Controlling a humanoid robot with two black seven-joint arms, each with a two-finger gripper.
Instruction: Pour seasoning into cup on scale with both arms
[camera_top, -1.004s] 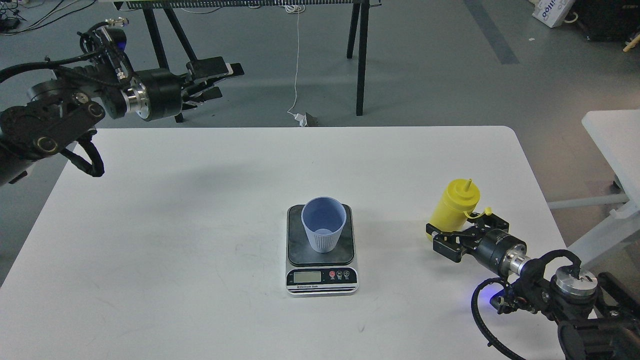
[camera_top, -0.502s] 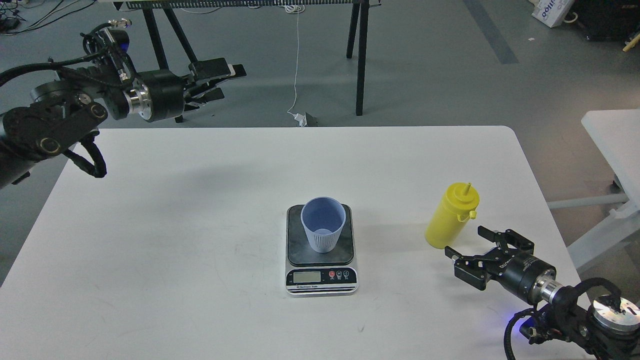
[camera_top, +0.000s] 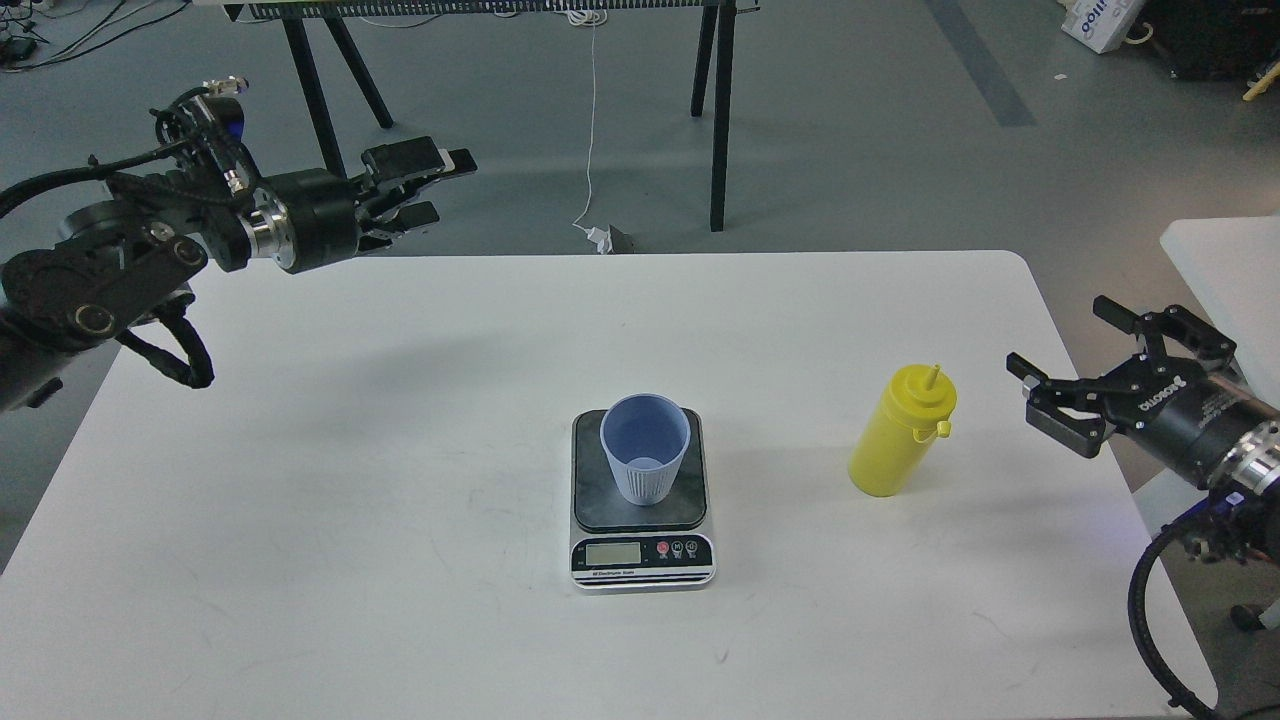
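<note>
The blue-grey ribbed cup (camera_top: 646, 447) stands upright on the dark platform of the small scale (camera_top: 642, 552) at the middle of the white table. The yellow seasoning bottle (camera_top: 903, 432) stands upright on the table to the right of the scale, nozzle up, cap hanging at its side. My right gripper (camera_top: 1062, 358) is open and empty, raised near the table's right edge, apart from the bottle. My left gripper (camera_top: 435, 185) is open and empty, held high past the table's far left edge.
The white table (camera_top: 400, 420) carries only the scale, cup and bottle. Black stand legs (camera_top: 722, 110) and a white cable (camera_top: 592, 130) are on the floor behind it. Another white table (camera_top: 1225, 270) is at the right.
My right gripper drew back to the right and up, away from the bottle. The bottle stays upright. My left arm shifted slightly left.
</note>
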